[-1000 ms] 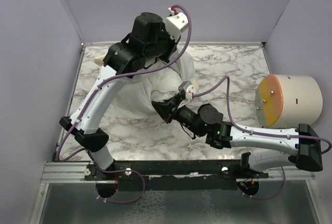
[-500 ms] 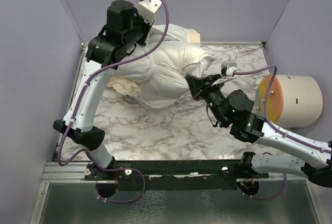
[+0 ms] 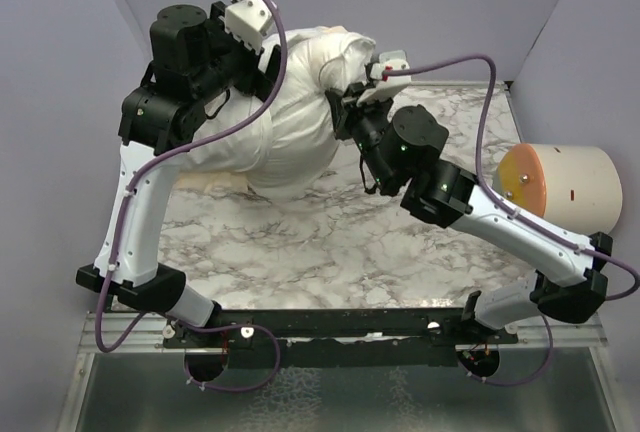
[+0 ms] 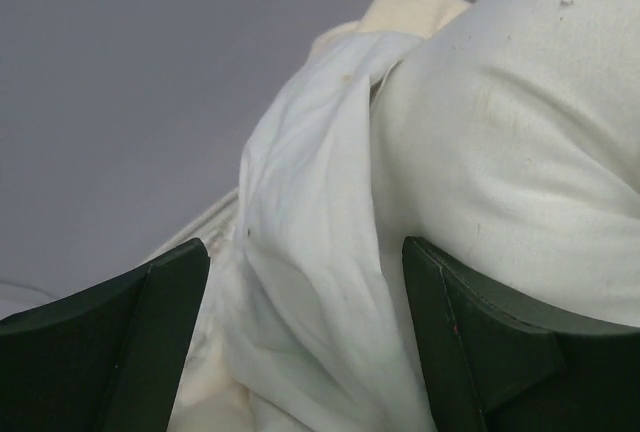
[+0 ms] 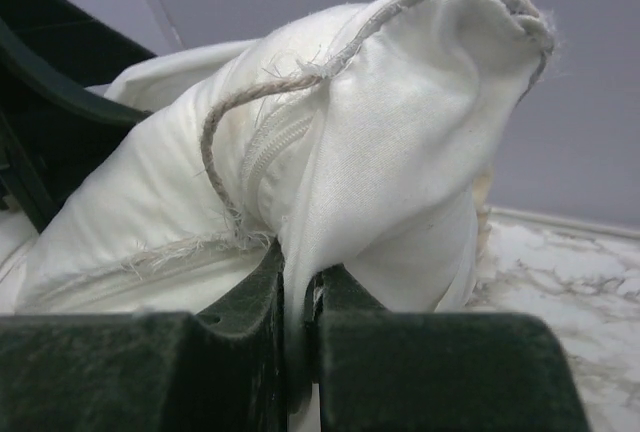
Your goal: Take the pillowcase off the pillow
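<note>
- A marble-patterned tabletop [image 3: 330, 242] sits inside plain lilac-grey walls [image 3: 430, 12]. In the overhead view the white bundle is held up at about 11 o'clock. Whether its lower edge touches the surface cannot be told.
- The limp white-faced fabric pillowcase [image 4: 300, 152] drapes beside the plump, smooth white stuffed pillow [image 4: 530, 172], with cream trim [image 4: 415, 12] at 12 o'clock in the left wrist view. No dark face shows, so the cover looks turned inside out.
- The right gripper [image 5: 300, 302] is clamped tight on a white corner with a zip line and a frayed cord [image 5: 215, 152], judged to be the pillowcase. If that pinch also catches the pillow beneath, a pull would drag both together and nothing would separate.
- The frayed seam could tear or slip free under a hard tug.
- The left gripper [image 4: 303, 250] has its fingers well apart, with cloth lying loosely between them. With no pinch there, the bundle could slide out and swing from the right gripper alone.
- A white cylinder with an orange end [image 3: 560, 192] lies at 3 o'clock near the right arm, where a wide sweep could knock it.
</note>
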Controlling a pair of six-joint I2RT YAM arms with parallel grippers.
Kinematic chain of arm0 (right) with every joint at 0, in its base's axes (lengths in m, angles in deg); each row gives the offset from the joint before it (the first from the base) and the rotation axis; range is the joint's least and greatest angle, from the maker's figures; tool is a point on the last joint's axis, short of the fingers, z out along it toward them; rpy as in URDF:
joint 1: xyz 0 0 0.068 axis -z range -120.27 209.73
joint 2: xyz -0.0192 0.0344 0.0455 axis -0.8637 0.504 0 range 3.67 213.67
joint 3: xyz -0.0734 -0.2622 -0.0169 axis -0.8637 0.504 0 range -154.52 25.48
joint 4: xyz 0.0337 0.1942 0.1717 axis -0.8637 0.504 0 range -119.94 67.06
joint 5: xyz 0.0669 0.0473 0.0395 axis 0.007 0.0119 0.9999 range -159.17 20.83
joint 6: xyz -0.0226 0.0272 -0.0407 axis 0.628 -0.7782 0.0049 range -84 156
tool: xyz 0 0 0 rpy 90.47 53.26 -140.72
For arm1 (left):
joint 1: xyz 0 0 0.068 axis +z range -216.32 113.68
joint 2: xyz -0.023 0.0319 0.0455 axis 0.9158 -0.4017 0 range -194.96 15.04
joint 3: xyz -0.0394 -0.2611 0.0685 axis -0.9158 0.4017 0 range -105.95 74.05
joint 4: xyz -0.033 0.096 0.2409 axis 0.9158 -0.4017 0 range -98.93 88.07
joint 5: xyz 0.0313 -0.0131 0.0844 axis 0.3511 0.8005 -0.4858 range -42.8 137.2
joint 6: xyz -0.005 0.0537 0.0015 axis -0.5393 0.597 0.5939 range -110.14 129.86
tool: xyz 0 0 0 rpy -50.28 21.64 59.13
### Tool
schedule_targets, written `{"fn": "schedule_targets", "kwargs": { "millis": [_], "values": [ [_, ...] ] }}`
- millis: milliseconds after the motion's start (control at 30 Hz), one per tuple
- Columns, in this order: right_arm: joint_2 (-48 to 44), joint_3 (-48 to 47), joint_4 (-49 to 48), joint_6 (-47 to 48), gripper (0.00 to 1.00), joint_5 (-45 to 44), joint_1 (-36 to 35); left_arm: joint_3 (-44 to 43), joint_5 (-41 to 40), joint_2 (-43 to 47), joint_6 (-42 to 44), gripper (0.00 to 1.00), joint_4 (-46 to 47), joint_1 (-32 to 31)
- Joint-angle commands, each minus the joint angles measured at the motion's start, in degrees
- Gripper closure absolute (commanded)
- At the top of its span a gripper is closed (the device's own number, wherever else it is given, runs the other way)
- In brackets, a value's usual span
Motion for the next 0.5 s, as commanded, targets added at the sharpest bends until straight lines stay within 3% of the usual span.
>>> {"fn": "schedule_targets", "kwargs": {
  "millis": [0, 167, 233, 300, 467],
  "values": [
    [5.4, -17.6, -4.9, 11.5, 0.99, -6.3, -0.4, -2.5, -9.3, 4.6, 1.7, 0.16, 14.1, -0.7],
    [12.6, -28.2, -6.7, 19.8, 0.99, -9.2, -0.4, 8.9, -21.0, 14.7, 4.6, 0.15, 38.9, -0.7],
    [14.3, -30.1, -7.8, 21.8, 0.99, -9.4, -0.5, 13.7, -22.1, 19.0, 3.6, 0.13, 44.3, -0.7],
    [15.9, -31.6, -8.0, 22.8, 0.99, -9.6, -0.4, 16.3, -17.8, 22.0, 2.9, 0.12, 43.3, -0.7],
    [19.6, -34.2, -4.4, 21.3, 0.99, -9.1, -0.4, 16.8, -6.5, 24.4, 0.5, 0.10, 29.9, -0.7]
  ]
}}
